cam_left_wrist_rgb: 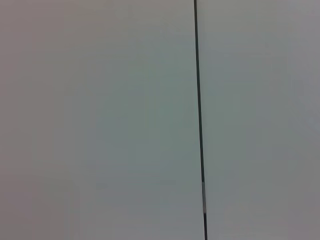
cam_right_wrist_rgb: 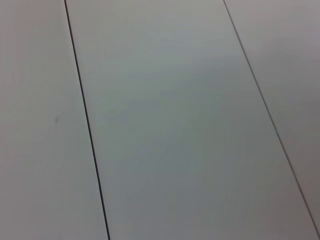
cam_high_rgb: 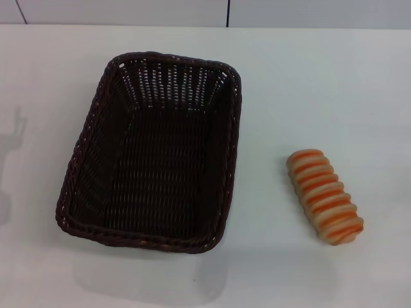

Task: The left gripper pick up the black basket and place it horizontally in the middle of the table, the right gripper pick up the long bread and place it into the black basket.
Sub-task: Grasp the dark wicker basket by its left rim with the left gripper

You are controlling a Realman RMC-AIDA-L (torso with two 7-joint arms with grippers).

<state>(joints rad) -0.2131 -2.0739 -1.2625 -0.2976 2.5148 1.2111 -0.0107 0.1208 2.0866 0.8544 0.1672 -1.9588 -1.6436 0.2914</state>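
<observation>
Black basket (cam_high_rgb: 151,154) sits lengthwise left of centre on the table (cam_high_rgb: 334,83); long bread (cam_high_rgb: 324,196) lies at its four o'clock, apart. Neither gripper shows, so their grasp cannot be told.

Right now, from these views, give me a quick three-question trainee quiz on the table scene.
1. True or false: the bread lies inside the basket.
2. On which side of the basket, by the robot's own sides, is the bread? A) left B) right C) behind it
3. Fill in: the basket holds ____.

Key:
1. False; it lies on the table, apart from the basket.
2. B.
3. Nothing.
Neither pincer shows in any view.
</observation>
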